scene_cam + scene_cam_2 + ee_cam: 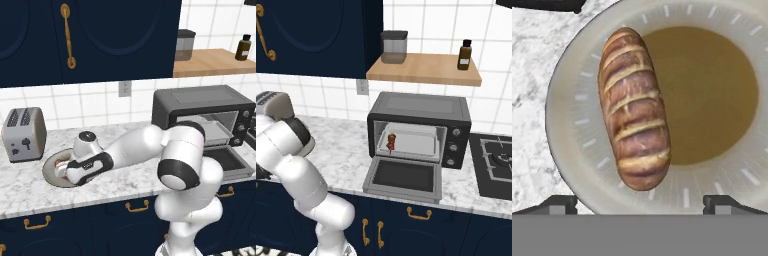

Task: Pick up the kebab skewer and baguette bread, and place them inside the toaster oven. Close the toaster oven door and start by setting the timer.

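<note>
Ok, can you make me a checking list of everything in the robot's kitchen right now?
Surface: white marble counter.
Job's things: baguette bread lying on the grey plate; kebab skewer on the tray inside the toaster oven; toaster oven door dropped open.
Clutter: silver toaster; canister and brown bottle on the wooden shelf.
Grippers: gripper open above the plate, holding nothing.
Cables: nothing seen.
Surroundings: navy cabinets, tiled wall, wall outlet, stove.

**Other stuff on your kitchen counter**

You've got a silver two-slot toaster [24, 134] near the left end of the marble counter [30, 185], with a grey plate [572, 120] just beside it. On the wooden shelf [423, 68] sit a grey canister [393, 46] and a brown bottle [464, 55]. A stovetop [495, 167] sits at the counter's right end.
</note>
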Robot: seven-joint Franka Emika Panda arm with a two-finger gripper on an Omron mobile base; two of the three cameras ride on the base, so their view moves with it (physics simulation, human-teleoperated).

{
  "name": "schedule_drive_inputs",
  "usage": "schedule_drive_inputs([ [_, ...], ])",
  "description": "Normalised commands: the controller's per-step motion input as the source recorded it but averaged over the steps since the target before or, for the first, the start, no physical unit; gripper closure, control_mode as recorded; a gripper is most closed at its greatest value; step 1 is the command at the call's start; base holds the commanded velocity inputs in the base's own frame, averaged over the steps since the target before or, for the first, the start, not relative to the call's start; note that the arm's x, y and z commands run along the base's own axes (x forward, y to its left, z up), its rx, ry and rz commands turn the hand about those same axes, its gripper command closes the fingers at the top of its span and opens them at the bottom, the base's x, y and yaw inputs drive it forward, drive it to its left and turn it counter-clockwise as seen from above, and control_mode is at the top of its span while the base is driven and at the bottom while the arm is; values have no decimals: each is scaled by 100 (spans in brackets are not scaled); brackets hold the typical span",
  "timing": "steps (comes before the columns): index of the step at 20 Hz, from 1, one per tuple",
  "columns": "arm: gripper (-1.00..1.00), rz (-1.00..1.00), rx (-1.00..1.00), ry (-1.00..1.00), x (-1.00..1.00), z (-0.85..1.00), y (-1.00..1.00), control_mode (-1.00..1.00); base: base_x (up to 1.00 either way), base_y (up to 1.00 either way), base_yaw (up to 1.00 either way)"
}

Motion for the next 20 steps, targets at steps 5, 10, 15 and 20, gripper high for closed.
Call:
schedule_drive_inputs([
  [5, -100, 0, 0, 2, 28, -15, 3, -100, 0, 0, 0],
  [10, -100, 0, 0, 1, 19, -15, 31, -100, 0, 0, 0],
  [15, -100, 0, 0, 0, 16, -9, 23, -100, 0, 0, 0],
  [20, 100, 0, 0, 0, 13, -8, 16, -100, 0, 0, 0],
])
